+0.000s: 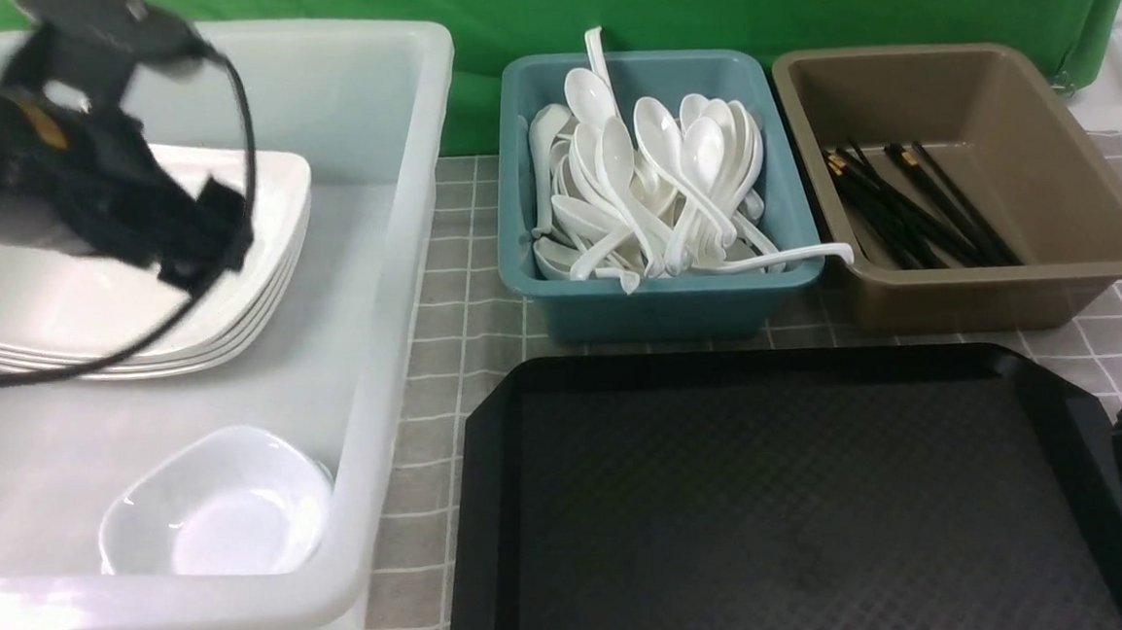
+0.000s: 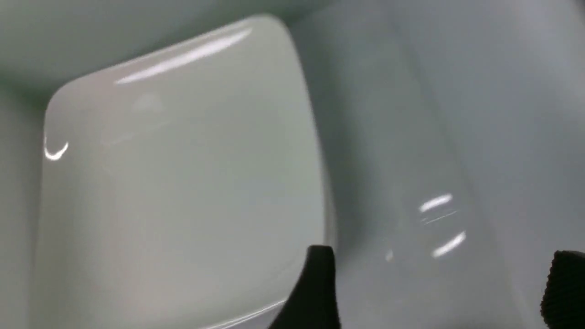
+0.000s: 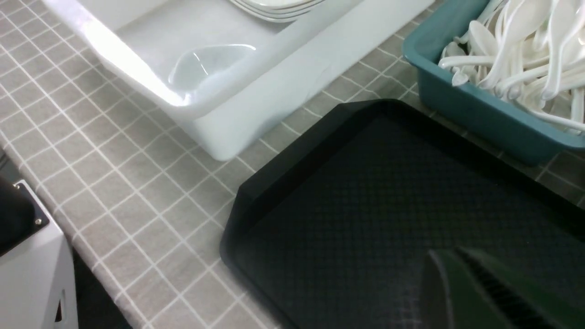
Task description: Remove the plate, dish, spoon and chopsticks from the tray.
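From the front, the left tool [image 1: 191, 245] hangs over the stacked plate [image 1: 252, 193] in the white bin [image 1: 390, 218], far left of the bare tray [image 1: 786, 496]. The left wrist view shows its fingers [image 2: 315, 288] spread apart, empty, the plate [image 2: 173, 183] just beneath. In the right wrist view, the right tool [image 3: 475, 292], pinched shut, hovers over the tray [image 3: 365, 192].

Desk under a grey checked cloth, carrying four containers.

On the desk [image 1: 467, 291], the black tray [image 1: 786, 496] sits lower centre, a white tub [image 1: 390, 218] left, a teal bin [image 1: 658, 304] upper centre, a brown bin [image 1: 998, 298] upper right.
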